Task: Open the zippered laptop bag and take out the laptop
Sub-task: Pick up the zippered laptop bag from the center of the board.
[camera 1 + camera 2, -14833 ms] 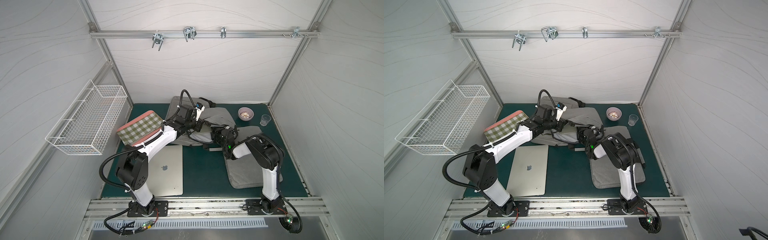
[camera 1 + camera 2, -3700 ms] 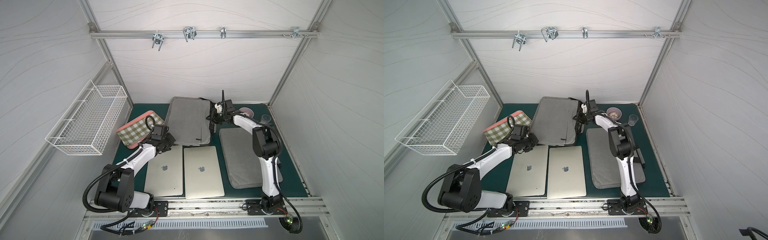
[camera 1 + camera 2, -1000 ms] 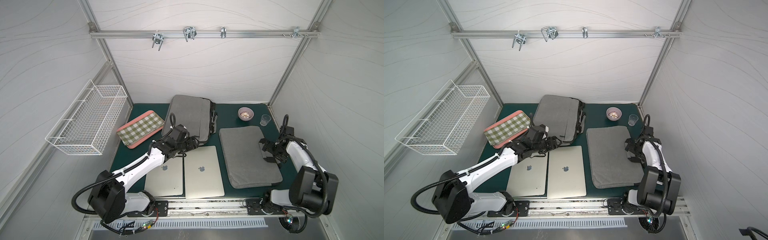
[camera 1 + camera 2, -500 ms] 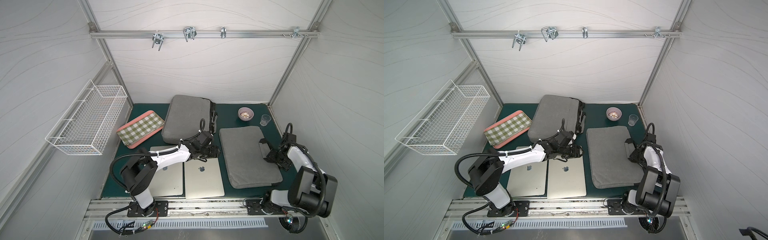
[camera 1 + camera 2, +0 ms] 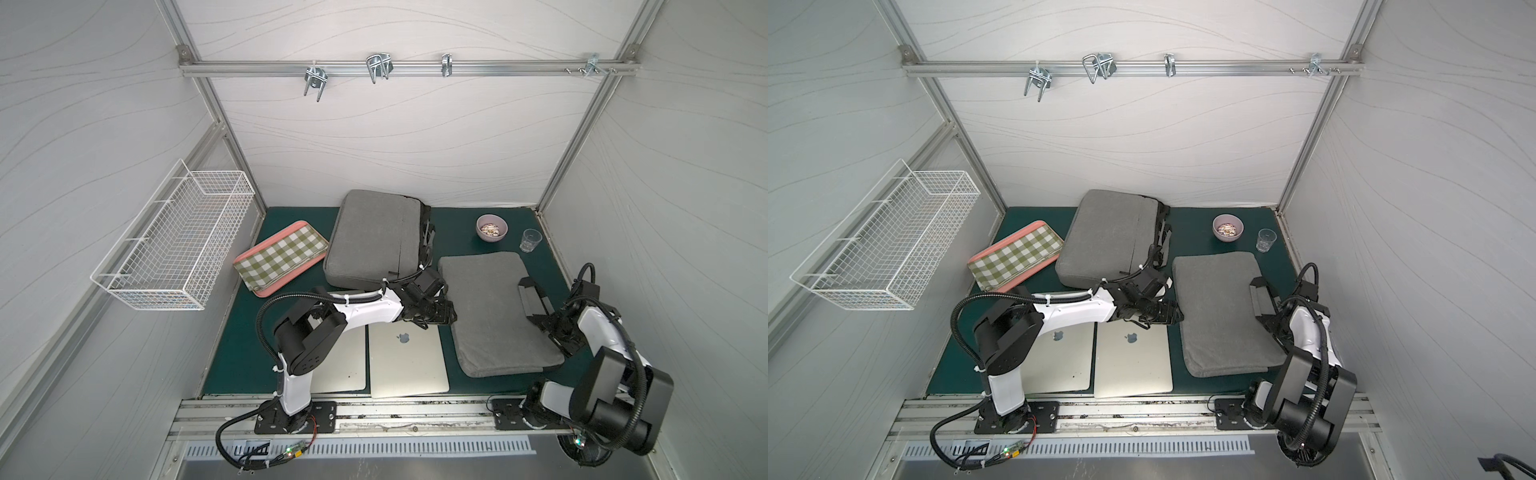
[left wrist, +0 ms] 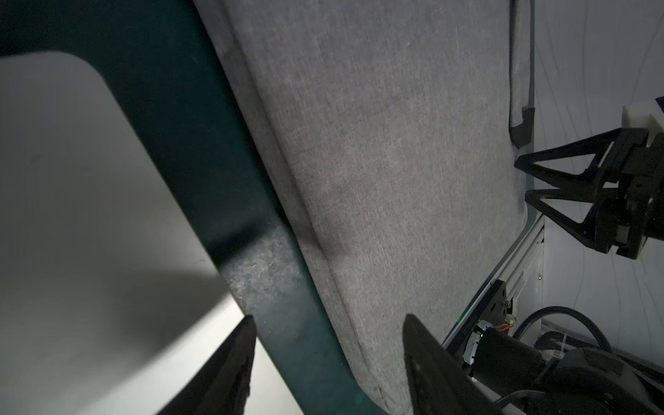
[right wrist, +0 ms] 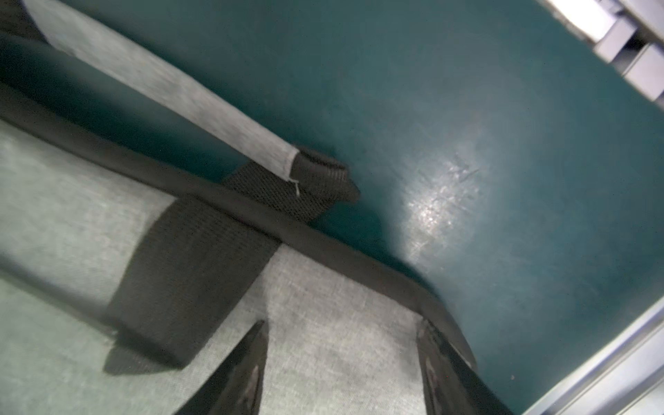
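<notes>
While the left claw (image 6: 327, 363) is hanging with its jaws apart and nothing between them, it is straddling the strip of green tabletop (image 5: 457, 224) between the laptop (image 5: 407, 353) and the near edge of the laptop bag (image 5: 494, 316). Whether a tip is touching either one, the wrist view is not showing. On the bag's opposite side, the right claw (image 7: 341, 370) is also standing with its jaws apart. It is poised over the grey fabric at a corner, just beside the black strap of the handle (image 5: 534, 297), and is not clamping anything visible. The bag is lying flat toward the right of the tabletop. Its long axis is running front to back with a slight slant, and its handle side is facing the right arm. The laptop is lying closed, logo up, at the front edge, its long axis also running front to back. A second laptop (image 5: 345, 361) is lying just beside it, partly under the left arm. Behind them a second bag (image 5: 374, 237) is resting flat near the back wall, its handles pointing right. At the back right a purple bowl (image 5: 491, 237) is holding small pale pieces (image 5: 490, 227), with a clear glass (image 5: 530, 241) near it. A checked tray (image 5: 280, 257) is sitting at the left, and a wire basket (image 5: 178, 241) is hanging on the left wall.
</notes>
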`<state>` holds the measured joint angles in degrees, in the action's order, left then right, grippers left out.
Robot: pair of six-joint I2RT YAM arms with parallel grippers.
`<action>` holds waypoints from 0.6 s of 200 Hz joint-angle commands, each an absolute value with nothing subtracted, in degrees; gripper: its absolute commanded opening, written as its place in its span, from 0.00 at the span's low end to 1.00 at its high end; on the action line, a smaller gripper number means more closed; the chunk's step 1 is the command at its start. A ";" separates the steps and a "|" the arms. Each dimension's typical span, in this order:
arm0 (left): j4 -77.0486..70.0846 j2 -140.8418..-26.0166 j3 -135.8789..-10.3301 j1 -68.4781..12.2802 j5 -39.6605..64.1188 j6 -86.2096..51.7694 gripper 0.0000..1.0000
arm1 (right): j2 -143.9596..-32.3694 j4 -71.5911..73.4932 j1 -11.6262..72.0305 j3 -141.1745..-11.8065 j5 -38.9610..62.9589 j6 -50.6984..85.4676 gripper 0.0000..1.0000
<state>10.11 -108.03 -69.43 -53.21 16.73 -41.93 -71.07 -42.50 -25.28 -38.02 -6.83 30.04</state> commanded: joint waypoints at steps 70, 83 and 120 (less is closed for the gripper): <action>11.79 -113.98 -74.42 -56.06 16.81 -42.18 0.66 | -81.16 -43.82 -26.20 -42.89 -6.15 27.77 0.76; 12.17 -113.92 -74.33 -56.40 16.38 -42.58 0.66 | -81.38 -42.16 -26.46 -41.42 -4.22 27.82 0.77; 12.02 -115.70 -76.07 -57.76 16.66 -43.57 0.66 | -83.55 -41.36 -26.63 -41.39 -2.07 28.27 0.74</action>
<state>11.66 -113.51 -72.34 -56.58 17.15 -42.83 -80.55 -43.20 -26.83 -43.29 -6.39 28.27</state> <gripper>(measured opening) 0.661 0.760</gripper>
